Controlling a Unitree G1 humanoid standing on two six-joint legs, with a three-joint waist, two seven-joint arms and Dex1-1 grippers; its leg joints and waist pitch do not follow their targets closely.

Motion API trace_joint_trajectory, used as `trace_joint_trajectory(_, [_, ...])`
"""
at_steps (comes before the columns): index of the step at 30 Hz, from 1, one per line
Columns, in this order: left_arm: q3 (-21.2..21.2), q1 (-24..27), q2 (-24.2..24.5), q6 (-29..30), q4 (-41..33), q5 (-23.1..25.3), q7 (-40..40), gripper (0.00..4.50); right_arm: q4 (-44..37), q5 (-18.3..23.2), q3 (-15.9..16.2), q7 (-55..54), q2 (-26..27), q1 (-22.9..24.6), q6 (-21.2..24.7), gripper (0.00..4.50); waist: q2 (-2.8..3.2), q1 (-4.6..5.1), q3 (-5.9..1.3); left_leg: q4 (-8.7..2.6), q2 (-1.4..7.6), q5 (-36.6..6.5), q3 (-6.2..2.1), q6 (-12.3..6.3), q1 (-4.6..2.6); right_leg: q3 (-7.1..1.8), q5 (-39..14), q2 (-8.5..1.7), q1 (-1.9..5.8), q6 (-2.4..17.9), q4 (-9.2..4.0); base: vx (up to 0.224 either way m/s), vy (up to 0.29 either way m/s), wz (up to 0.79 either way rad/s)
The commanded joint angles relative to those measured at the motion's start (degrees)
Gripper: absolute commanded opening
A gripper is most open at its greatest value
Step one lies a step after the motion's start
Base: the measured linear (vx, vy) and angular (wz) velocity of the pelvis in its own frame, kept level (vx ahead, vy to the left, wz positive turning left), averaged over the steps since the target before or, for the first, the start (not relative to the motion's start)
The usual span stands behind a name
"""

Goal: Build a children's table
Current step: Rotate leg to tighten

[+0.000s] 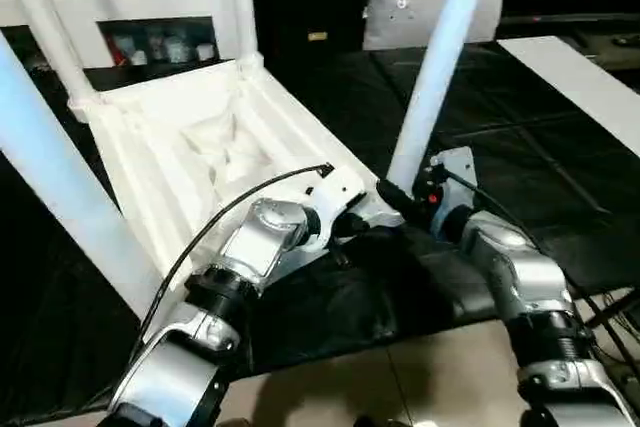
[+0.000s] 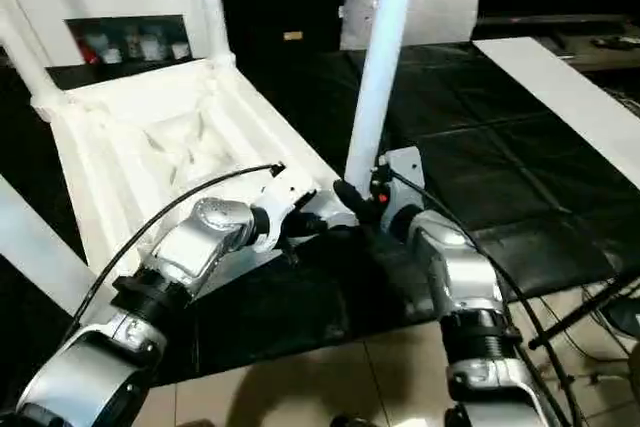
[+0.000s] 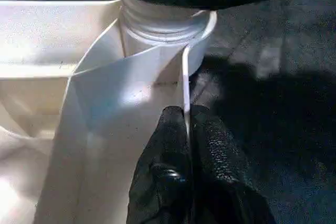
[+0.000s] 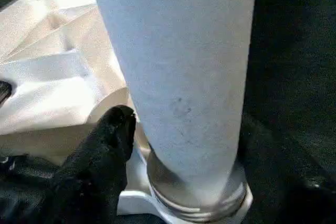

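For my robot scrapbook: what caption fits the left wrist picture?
Left gripper pinching the thin rim of the white plastic tabletop beside a white tube leg in its corner socket.

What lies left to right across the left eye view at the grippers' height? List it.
near-left leg → upturned tabletop → left gripper → corner leg → right gripper → right forearm → black work table
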State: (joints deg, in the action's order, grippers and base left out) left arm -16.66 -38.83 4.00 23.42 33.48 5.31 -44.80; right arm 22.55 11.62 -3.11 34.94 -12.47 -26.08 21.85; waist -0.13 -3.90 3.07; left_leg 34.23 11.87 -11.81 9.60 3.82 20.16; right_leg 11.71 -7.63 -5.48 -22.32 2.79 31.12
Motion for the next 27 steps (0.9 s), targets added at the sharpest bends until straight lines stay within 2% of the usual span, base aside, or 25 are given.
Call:
trace_joint_trajectory(1, [-1.2, -0.2, 0.2, -3.5, -2.7, -1.3, -4.2, 0.00, -0.9, 1.0, 1.9, 5.1, -1.7, 1.5, -0.1, 3.46, -0.66, -0.73, -4.86, -3.27, 2.12, -3.2, -0.68, -5.46, 0.23, -4.36, -15.9, -4.86, 3.79, 3.5, -2.78, 0.000, 0.000, 0.00])
trace_joint_trajectory(3, [-1.4, 0.1, 1.4, -4.9, -2.4, -1.5, -5.8, 0.00, -1.5, 1.7, 1.7, 8.5, -4.1, 2.0, -1.4, 3.55, -0.68, -1.68, -4.89, -3.18, 2.07, -2.5, -0.41, -5.98, 0.14, -4.58, -15.0, -4.87, 3.73, 4.3, -2.52, 0.000, 0.000, 0.00])
trace_joint_trajectory(5, [-2.1, 0.3, 3.4, -6.7, -1.8, -1.7, -8.4, 0.00, -2.2, 3.2, 1.2, 14.2, -7.4, 2.7, -3.6, 3.88, -0.87, -2.38, -4.74, -3.17, 1.98, -3.9, -0.22, -5.93, 0.20, -4.64, -16.9, -4.72, 3.66, 3.6, -2.64, 0.000, 0.000, 0.00])
trace_joint_trajectory(8, [-2.6, 0.5, 4.4, -7.7, -1.7, -1.7, -10.1, 0.00, -2.8, 4.1, 1.1, 17.4, -9.1, 3.1, -3.8, 3.98, -0.79, -2.72, -4.40, -3.30, 1.96, -6.1, -0.18, -4.94, -0.08, -4.47, -21.0, -4.68, 3.35, 2.5, -3.28, 0.000, 0.000, 0.00])
trace_joint_trajectory(10, [-3.1, 0.6, 5.5, -8.6, -1.6, -1.5, -12.0, 0.00, -3.4, 4.4, 1.3, 20.3, -10.8, 3.5, -3.9, 4.31, -0.78, -2.83, -4.29, -3.33, 1.83, -8.0, -0.11, -4.30, -0.37, -4.33, -24.4, -4.62, 3.20, 1.2, -3.86, 0.000, 0.000, 0.00])
trace_joint_trajectory(11, [-3.9, 0.8, 6.8, -10.6, -1.6, -1.6, -14.9, 0.00, -4.2, 4.3, 2.1, 23.6, -13.0, 4.0, -4.2, 4.31, -0.80, -2.86, -4.27, -3.36, 1.81, -8.1, -0.13, -3.94, -0.41, -4.22, -25.0, -4.54, 3.14, 0.9, -4.02, 0.000, 0.000, 0.00])
trace_joint_trajectory(12, [-3.9, 0.8, 6.8, -10.6, -1.6, -1.6, -14.9, 0.00, -4.2, 4.3, 2.1, 23.6, -13.0, 4.0, -4.2, 4.31, -0.76, -3.02, -4.35, -3.28, 1.68, -8.4, -0.13, -3.97, -0.52, -4.13, -25.2, -4.52, 3.15, 0.7, -4.09, 0.000, 0.000, 0.00])
trace_joint_trajectory(14, [-5.4, 1.2, 9.6, -13.9, -2.4, -2.5, -22.2, 0.00, -4.9, 4.0, 3.6, 29.7, -16.6, 4.2, -6.2, 4.31, -0.99, -3.26, -4.45, -3.31, 1.78, -7.8, -0.13, -4.35, -0.19, -4.33, -24.6, -4.51, 3.34, 0.2, -3.79, 0.000, 0.000, 0.00])
trace_joint_trajectory(15, [-6.0, 1.3, 10.4, -14.7, -2.7, -2.7, -24.3, 0.00, -5.0, 4.0, 4.1, 31.6, -17.6, 4.2, -6.9, 4.31, -0.83, -3.46, -4.45, -3.30, 1.76, -7.8, -0.29, -4.37, -0.12, -4.27, -24.5, -4.58, 3.28, 0.0, -3.65, 0.000, 0.000, 0.00])
trace_joint_trajectory(16, [-6.9, 1.4, 11.7, -16.0, -3.1, -3.0, -27.5, 0.00, -5.0, 4.1, 4.9, 34.5, -18.9, 4.2, -8.3, 4.31, -0.87, -3.66, -4.47, -3.29, 1.84, -7.9, -0.19, -4.57, -0.27, -4.36, -24.3, -4.58, 3.16, 0.0, -3.64, 0.000, 0.000, 0.00])
trace_joint_trajectory(17, [-7.9, 1.2, 12.7, -17.3, -3.3, -2.8, -29.7, 0.00, -4.8, 4.2, 5.7, 37.0, -19.8, 4.1, -9.4, 4.06, -0.81, -3.90, -4.45, -3.32, 1.92, -7.8, -0.09, -4.77, -0.26, -4.40, -24.0, -4.51, 3.17, 0.3, -3.53, 0.000, 0.000, 0.00])
trace_joint_trajectory(22, [-10.3, 0.8, 14.3, -20.1, -3.5, -2.0, -33.9, 0.00, -5.0, 4.5, 8.2, 43.0, -20.9, 3.8, -10.2, 3.97, -0.73, -4.87, -4.55, -3.36, 2.49, -7.3, -0.17, -4.51, -0.51, -4.45, -22.5, -4.57, 2.94, 2.3, -3.14, 0.000, 0.000, 0.00])
trace_joint_trajectory(23, [-10.5, 0.7, 14.4, -20.4, -3.6, -2.0, -34.4, 0.00, -5.1, 4.5, 8.7, 43.6, -20.9, 3.8, -10.1, 3.71, -0.76, -5.04, -4.55, -3.36, 2.59, -7.1, -0.19, -4.57, -0.37, -4.58, -21.7, -4.62, 2.99, 2.8, -2.95, 0.000, 0.000, 0.00])
trace_joint_trajectory(24, [-10.9, 0.6, 14.5, -20.7, -3.9, -2.0, -35.2, 0.00, -5.2, 4.5, 9.3, 44.5, -20.8, 3.8, -10.1, 3.63, -0.73, -5.29, -4.59, -3.35, 2.64, -7.1, -0.18, -4.41, -0.48, -4.64, -21.4, -4.73, 2.97, 3.1, -2.88, 0.000, 0.000, 0.00])
trace_joint_trajectory(27, [-11.4, 0.4, 14.6, -21.5, -4.2, -2.1, -36.5, 0.00, -5.4, 4.8, 10.5, 45.9, -20.3, 3.6, -10.0, 3.57, -0.80, -5.50, -4.52, -3.41, 2.50, -7.5, -0.14, -3.97, -0.43, -4.62, -22.5, -4.81, 3.05, 2.8, -3.02, 0.000, 0.000, 0.00])
